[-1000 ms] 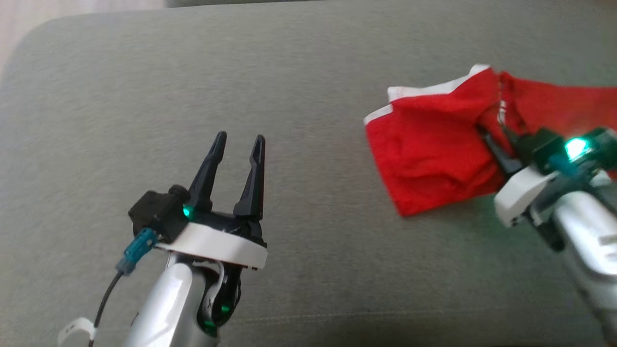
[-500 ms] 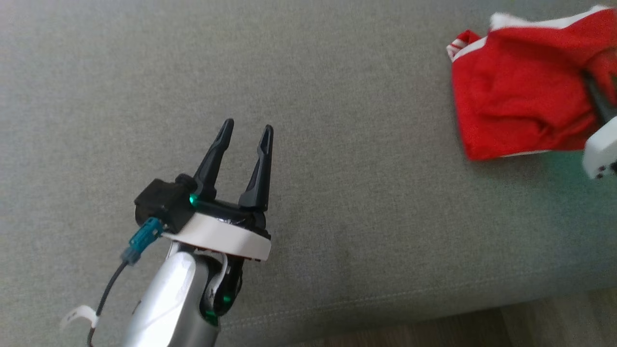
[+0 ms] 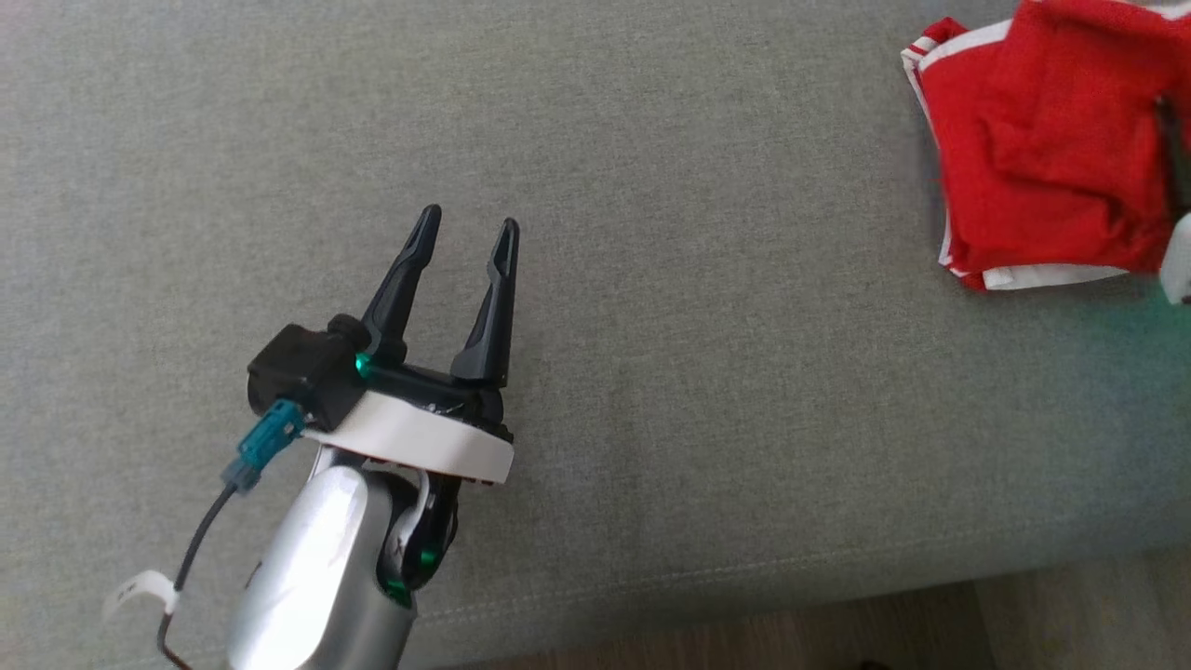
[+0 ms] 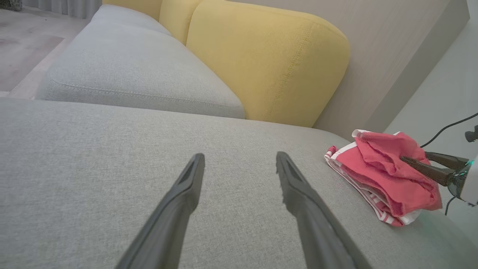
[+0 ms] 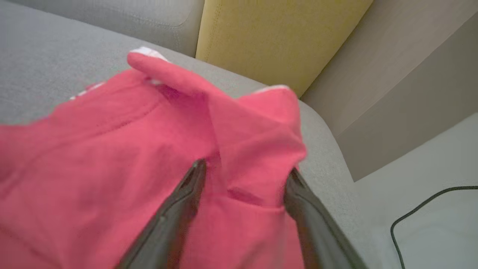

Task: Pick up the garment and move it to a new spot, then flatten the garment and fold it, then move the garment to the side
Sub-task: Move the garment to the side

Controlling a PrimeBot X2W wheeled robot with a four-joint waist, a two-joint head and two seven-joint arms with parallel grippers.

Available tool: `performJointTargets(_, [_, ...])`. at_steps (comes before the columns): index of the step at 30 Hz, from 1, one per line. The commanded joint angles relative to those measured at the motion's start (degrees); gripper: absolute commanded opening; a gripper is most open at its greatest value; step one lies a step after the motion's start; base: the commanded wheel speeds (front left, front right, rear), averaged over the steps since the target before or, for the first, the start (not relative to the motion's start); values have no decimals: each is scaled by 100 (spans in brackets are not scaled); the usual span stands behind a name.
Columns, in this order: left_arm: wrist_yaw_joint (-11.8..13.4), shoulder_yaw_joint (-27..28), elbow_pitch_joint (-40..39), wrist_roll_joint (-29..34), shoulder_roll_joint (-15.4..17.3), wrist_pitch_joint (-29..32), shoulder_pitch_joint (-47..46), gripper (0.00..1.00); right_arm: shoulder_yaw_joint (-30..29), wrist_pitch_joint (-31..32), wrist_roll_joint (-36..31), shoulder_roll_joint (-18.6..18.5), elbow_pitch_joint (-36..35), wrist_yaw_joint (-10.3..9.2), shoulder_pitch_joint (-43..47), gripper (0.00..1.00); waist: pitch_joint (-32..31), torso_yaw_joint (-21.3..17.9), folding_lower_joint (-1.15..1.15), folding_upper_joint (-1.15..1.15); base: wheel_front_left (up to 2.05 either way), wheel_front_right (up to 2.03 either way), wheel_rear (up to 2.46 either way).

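The red garment point(image 3: 1042, 158) with white trim lies bunched in a heap at the top right of the head view, on the grey sofa seat point(image 3: 651, 372). A dark finger point(image 3: 1174, 158) of my right gripper rests on its right side. In the right wrist view my right gripper point(image 5: 246, 167) is open, its fingers spread on either side of a raised fold of the garment point(image 5: 112, 149). The left wrist view shows the garment point(image 4: 381, 175) with the right gripper point(image 4: 413, 157) at its top. My left gripper point(image 3: 468, 223) hovers open over bare seat, far left of the garment.
The seat's front edge runs along the bottom of the head view, with wood floor point(image 3: 1070, 614) beyond it. A yellow back cushion point(image 4: 269, 63) stands behind the seat. The garment lies near the seat's right end, where a black cable point(image 5: 418, 213) hangs in front of the pale wall.
The head camera has swung, so the garment now sits at the picture's top right. The garment is still bunched in a heap. The left gripper has stayed open.
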Motion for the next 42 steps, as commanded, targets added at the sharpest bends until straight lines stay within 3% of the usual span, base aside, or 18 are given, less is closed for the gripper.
performJointTargets(1, [-19,191,-177,42,28,-34,-150,100,43,-47,-7,-111,-127,37,-41,100,-12,7,-1,0,0,0,0])
performJointTargets(7, [25,236,-156,-163,28,-34,-62,100,-243,-176,-163,146,-279,37,-69,100,-372,101,-1,0,0,0,0])
performJointTargets(17, [209,330,-270,-470,28,-34,236,100,-598,-360,-75,774,-1297,37,476,100,-1137,456,-1,0,0,0,0])
performJointTargets(27, [348,524,-282,-468,28,-34,541,100,-770,-532,-133,1452,-2683,37,1615,100,-1675,857,-1,0,0,0,0])
performJointTargets(42, [334,646,126,-24,28,-34,1277,100,-1185,-878,-743,2580,-3437,37,3431,100,-2196,996,-1,0,0,0,0])
